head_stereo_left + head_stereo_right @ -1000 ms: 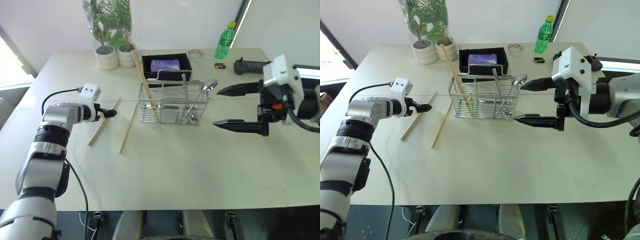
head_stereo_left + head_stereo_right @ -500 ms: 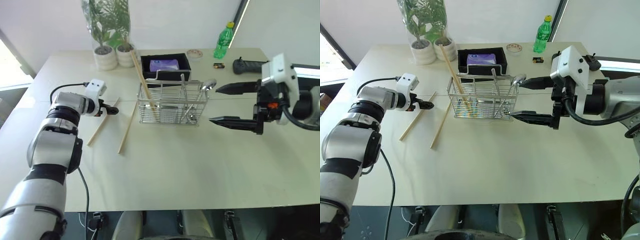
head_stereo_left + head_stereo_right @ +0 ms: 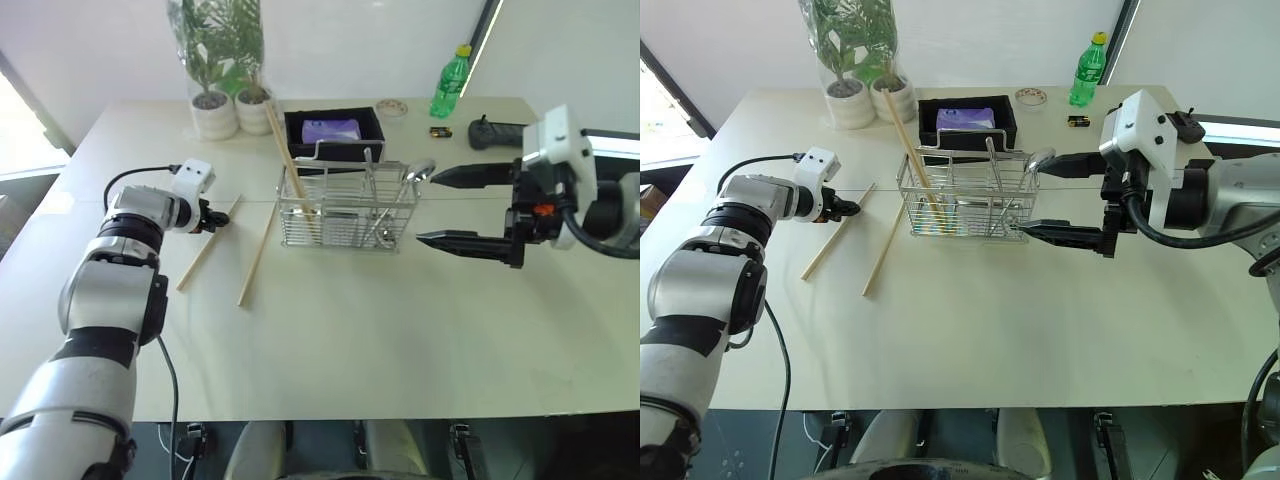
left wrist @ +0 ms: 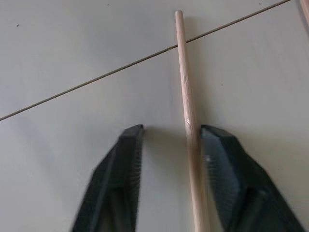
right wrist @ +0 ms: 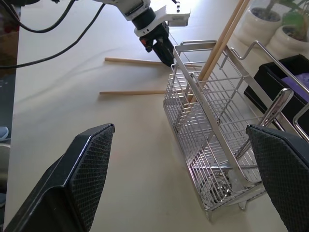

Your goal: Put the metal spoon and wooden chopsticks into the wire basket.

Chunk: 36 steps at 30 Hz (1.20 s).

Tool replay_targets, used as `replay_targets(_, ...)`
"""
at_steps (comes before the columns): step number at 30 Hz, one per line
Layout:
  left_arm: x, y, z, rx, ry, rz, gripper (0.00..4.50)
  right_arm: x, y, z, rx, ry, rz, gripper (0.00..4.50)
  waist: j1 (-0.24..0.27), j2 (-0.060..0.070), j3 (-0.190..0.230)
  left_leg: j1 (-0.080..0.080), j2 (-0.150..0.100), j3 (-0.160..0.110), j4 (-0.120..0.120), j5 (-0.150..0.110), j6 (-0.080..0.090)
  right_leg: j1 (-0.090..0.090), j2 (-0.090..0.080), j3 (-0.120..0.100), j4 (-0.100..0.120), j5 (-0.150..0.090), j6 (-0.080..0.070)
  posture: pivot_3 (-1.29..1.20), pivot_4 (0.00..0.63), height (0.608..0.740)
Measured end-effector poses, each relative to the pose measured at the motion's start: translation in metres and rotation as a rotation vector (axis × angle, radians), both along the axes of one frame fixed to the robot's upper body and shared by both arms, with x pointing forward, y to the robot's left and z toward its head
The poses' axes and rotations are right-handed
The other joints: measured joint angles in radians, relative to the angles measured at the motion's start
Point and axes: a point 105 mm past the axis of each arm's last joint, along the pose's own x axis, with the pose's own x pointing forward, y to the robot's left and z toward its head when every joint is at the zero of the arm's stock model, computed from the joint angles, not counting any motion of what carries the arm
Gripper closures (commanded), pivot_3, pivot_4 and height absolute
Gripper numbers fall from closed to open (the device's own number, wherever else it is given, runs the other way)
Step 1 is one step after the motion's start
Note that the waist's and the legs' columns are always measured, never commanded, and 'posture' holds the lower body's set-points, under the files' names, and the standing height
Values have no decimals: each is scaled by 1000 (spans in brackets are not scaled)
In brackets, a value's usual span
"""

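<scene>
The wire basket point(image 3: 345, 207) stands mid-table. The metal spoon point(image 3: 420, 168) stands inside it at its right end, bowl up. At the basket's left end two wooden chopsticks lean out of the top. Two more chopsticks lie on the table left of the basket, one at the left point(image 3: 208, 245) and one nearer the basket point(image 3: 256, 255). My left gripper point(image 4: 171, 133) is low over the far end of the left chopstick point(image 4: 189, 125). The stick lies between its fingers against one finger point(image 4: 219, 154), with a gap to the other. My right gripper point(image 3: 430, 208) hangs open and empty, right of the basket.
A black tray with a purple pack point(image 3: 333, 128) sits just behind the basket. Two potted plants point(image 3: 215, 100) stand at the back left. A green bottle point(image 3: 450, 80), a small dish point(image 3: 390, 106) and a black controller point(image 3: 495, 132) are at the back right.
My left arm has swung its elbow in while its gripper stayed at the chopstick's far end, and its fingers have narrowed. The right gripper has held its place.
</scene>
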Motion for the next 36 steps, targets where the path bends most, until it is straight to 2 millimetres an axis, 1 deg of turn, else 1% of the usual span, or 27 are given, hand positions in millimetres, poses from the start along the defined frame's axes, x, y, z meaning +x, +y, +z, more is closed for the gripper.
replay_targets(1,0,-1,0,-8,1,0,4453,0,0,0,2,3,0,0,0,0,0,0,0,0,0,0,0,0,0,0,0,0,0,0,150,714)
replay_targets(14,-1,-1,0,-52,9,20,4453,-1,1,0,3,10,6,0,-2,0,0,0,0,0,0,0,0,0,0,0,0,0,0,0,150,714)
replay_targets(16,0,2,3,-70,-7,44,4453,-2,0,-2,-4,19,8,0,-2,0,0,0,0,0,0,0,0,0,0,0,0,0,0,0,150,714)
replay_targets(18,3,10,12,-104,-59,87,4453,-3,-1,-3,-10,25,10,0,-4,-1,0,0,0,0,0,0,0,-1,0,0,0,0,0,0,150,714)
replay_targets(19,7,14,21,-117,-109,103,4453,-3,-2,-4,-15,28,9,0,-5,-1,0,0,0,0,0,0,0,-1,0,0,1,0,0,0,150,714)
replay_targets(21,14,18,49,-148,-230,106,4453,-3,-2,-4,-22,29,9,0,-3,-1,0,0,0,0,0,0,0,-1,0,0,1,0,0,0,150,714)
replay_targets(23,21,16,86,-199,-359,95,4453,-3,-3,-5,-26,32,8,0,-1,-1,1,-1,0,0,0,0,0,-1,0,0,0,0,0,0,150,714)
replay_targets(24,23,14,108,-237,-434,91,4453,-4,-3,-5,-28,33,9,0,1,-1,1,-1,0,0,0,0,0,-1,-1,0,0,0,1,0,150,714)
replay_targets(25,23,12,133,-276,-525,79,4453,-4,-4,-6,-30,36,8,0,1,-1,0,-1,0,0,0,0,0,0,-2,0,0,1,1,0,150,714)
replay_targets(26,20,9,161,-329,-623,58,4453,-3,-4,-8,-31,40,6,0,-1,-1,0,-1,-1,0,0,0,0,0,-3,0,0,1,2,0,150,714)
replay_targets(28,13,1,195,-410,-745,22,4453,-3,-5,-9,-33,43,3,0,-2,-1,0,-1,-1,1,0,0,0,0,-4,0,0,1,2,0,150,714)
replay_targets(30,-1,-20,233,-552,-884,-51,4453,-3,-6,-10,-33,48,2,0,1,-1,0,-1,-1,1,1,0,0,0,-5,0,-1,2,3,0,150,714)
replay_targets(32,-15,-35,258,-636,-975,-110,4453,-3,-5,-10,-33,47,2,0,0,-1,0,-1,-2,1,1,0,0,1,-5,0,-1,2,3,0,150,714)
replay_targets(33,-22,-41,266,-680,-1008,-128,4453,-3,-6,-10,-33,46,1,0,-1,-1,0,0,-2,1,1,0,0,1,-5,0,-1,2,3,0,150,714)
replay_targets(34,-27,-48,270,-722,-1024,-143,4453,-3,-6,-10,-32,46,0,0,-1,-1,0,0,-2,1,1,0,0,1,-5,0,-1,2,3,0,150,714)
replay_targets(36,-35,-65,271,-790,-1030,-169,4453,-3,-6,-10,-32,44,-3,0,-1,-1,0,1,-2,1,2,0,0,2,-5,0,0,2,3,0,150,714)
